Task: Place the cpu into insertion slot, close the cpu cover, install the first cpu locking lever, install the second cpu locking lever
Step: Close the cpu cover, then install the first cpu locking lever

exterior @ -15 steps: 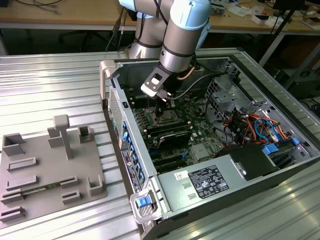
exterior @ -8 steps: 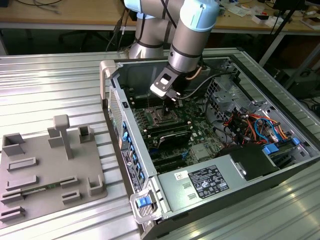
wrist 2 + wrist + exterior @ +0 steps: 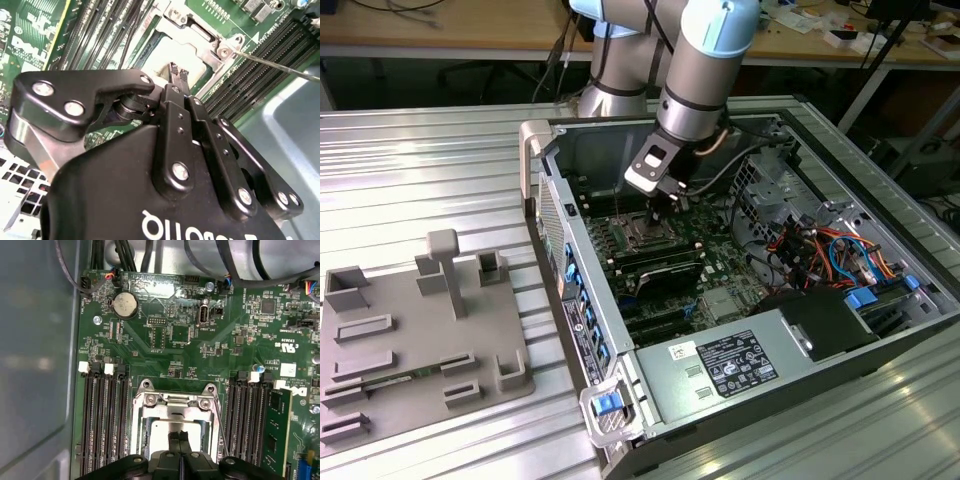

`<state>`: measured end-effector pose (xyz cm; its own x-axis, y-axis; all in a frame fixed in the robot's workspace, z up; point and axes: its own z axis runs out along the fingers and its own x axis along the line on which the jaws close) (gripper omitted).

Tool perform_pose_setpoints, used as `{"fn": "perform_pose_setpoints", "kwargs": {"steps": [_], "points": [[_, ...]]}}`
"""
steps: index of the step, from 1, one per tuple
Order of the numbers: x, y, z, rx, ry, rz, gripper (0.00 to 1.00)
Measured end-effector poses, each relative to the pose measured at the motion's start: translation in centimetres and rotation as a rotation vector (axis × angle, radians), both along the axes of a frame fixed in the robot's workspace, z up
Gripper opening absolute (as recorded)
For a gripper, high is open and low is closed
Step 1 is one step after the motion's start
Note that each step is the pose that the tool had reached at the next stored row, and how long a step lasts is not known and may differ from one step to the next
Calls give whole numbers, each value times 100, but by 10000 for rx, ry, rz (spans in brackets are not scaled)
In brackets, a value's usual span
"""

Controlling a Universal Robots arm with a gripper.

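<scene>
Gripper (image 3: 663, 212) sits at upper centre of the exterior view, reaching down into the open computer case (image 3: 590, 330) and right over the insertion slot (image 3: 642, 236). In both wrist views the black fingertips (image 3: 172, 440) are pressed almost together with nothing between them. The gripper (image 3: 178, 74) tip is at or just above the cpu (image 3: 160, 434); contact cannot be told.

The cpu is a flat, pale silver-grey square top lying in the socket and seen through the window of the cpu cover (image 3: 172, 407). It also shows in the second wrist view (image 3: 165, 52), partly hidden by the fingers.

The cpu cover is a thin silver frame lying flat over the socket, with screws at its corners. A thin metal locking lever (image 3: 270, 64) runs from one cover corner out across the black memory slots (image 3: 102, 420). It is also seen beside the socket in the first wrist view (image 3: 221, 427), and whether it is latched cannot be told.

A green memory stick (image 3: 277, 430) stands in a slot beside the socket, and a coin battery (image 3: 124, 305) sits on the board, well apart from it.

A grey fixture tray (image 3: 420, 340) lies at lower left of the exterior view on the ribbed metal table (image 3: 420, 160).
</scene>
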<state>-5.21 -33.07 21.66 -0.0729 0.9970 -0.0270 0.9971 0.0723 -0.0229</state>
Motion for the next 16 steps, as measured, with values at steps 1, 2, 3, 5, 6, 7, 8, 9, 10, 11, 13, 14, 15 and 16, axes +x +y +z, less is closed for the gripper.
{"fn": "perform_pose_setpoints", "kwargs": {"steps": [1, 2, 3, 5, 6, 7, 8, 9, 10, 11, 13, 14, 15, 16], "points": [[0, 0, 10, -1, 0, 1, 11], [0, 2, 14, 1, 0, 2, 11], [0, 1, 14, 1, -1, 3, 11], [0, 1, 15, 0, 0, 5, 11], [0, 1, 15, 0, 0, 8, 11], [0, 1, 15, 0, 0, 8, 11], [0, 1, 15, 0, 0, 9, 11], [0, 1, 15, 0, 0, 9, 11], [0, 1, 15, 0, 0, 9, 11], [0, 1, 15, -1, 0, 10, 11], [0, 1, 15, 0, 0, 10, 11], [0, 1, 15, 0, 0, 11, 11], [0, 1, 15, 0, 0, 11, 11], [0, 1, 15, 0, 0, 11, 11]]}}
